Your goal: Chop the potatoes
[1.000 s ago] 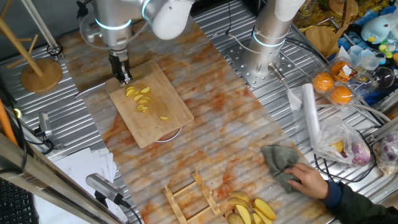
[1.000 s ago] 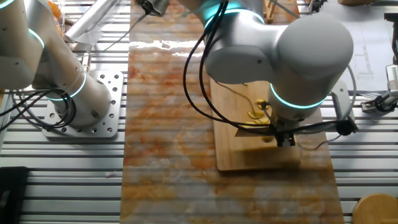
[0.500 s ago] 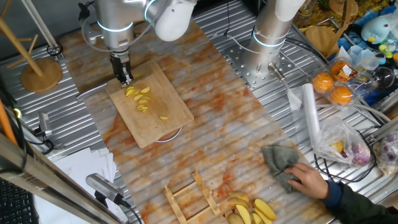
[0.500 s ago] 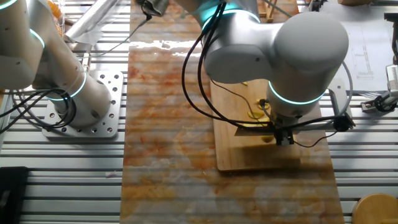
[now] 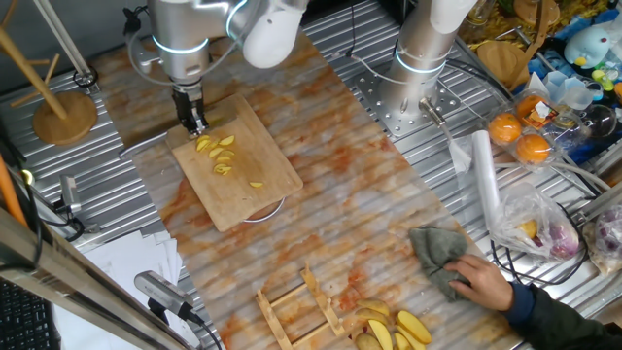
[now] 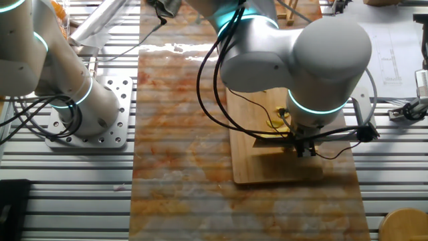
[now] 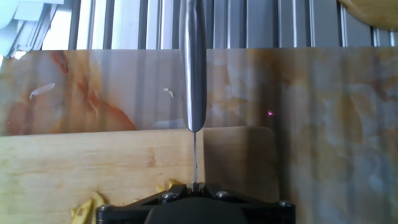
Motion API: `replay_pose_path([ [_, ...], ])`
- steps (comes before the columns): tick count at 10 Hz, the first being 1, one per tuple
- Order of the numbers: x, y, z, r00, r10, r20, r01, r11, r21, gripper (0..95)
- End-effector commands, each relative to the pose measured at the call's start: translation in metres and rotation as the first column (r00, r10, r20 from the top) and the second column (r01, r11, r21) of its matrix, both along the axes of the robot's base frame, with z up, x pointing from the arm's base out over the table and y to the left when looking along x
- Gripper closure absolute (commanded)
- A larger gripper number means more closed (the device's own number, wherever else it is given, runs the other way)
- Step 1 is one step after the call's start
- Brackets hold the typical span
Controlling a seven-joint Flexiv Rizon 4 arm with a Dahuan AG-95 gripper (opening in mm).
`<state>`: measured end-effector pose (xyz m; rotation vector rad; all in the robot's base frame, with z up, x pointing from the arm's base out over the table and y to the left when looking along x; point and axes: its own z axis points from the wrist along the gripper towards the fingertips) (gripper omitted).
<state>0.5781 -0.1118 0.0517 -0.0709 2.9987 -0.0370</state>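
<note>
Thin yellow potato slices [image 5: 220, 153] lie on the bamboo cutting board [image 5: 262, 190], with one slice apart [image 5: 256, 184]. My gripper [image 5: 195, 122] is shut on a knife [image 5: 146, 144] at the board's far corner, just beside the slices. In the other fixed view the gripper [image 6: 305, 148] holds the knife [image 6: 334, 134] level over the board [image 6: 267, 167], and the slices [image 6: 274, 122] show partly behind the arm. In the hand view the knife's handle points away, its blade edge-on above the board [image 7: 93, 162]; slices [image 7: 84, 208] show at the bottom.
A second arm's base [image 5: 418, 68] stands at the back. A person's hand [image 5: 483, 282] presses a grey cloth [image 5: 437, 255] at the front right. Pale yellow wedges [image 5: 394, 331] and a wooden rack [image 5: 292, 303] lie at the front. Oranges [image 5: 520, 136] and bags sit right; a wooden stand [image 5: 63, 112] left.
My gripper and the knife have shifted very slightly over the board's corner. The potato slices and the hand with the cloth have not moved.
</note>
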Motion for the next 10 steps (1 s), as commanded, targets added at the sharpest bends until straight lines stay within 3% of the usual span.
replay_pose_path([
  [1, 0.001, -0.001, -0.008, 1.000, 0.005, 0.007, -0.005, 1.000, -0.015, 95.0],
  [4, 0.001, -0.003, -0.019, 1.000, 0.006, 0.027, -0.005, 1.000, -0.009, 95.0],
  [6, 0.001, -0.001, -0.015, 0.999, -0.022, 0.039, 0.020, 0.998, 0.055, 95.0],
  [8, -0.004, 0.009, 0.013, 0.999, -0.033, 0.024, 0.030, 0.995, 0.092, 95.0],
  [9, -0.006, 0.015, 0.022, 0.999, -0.029, 0.014, 0.028, 0.996, 0.090, 95.0],
  [10, -0.009, 0.024, 0.030, 0.999, -0.033, -0.002, 0.033, 0.993, 0.111, 95.0],
])
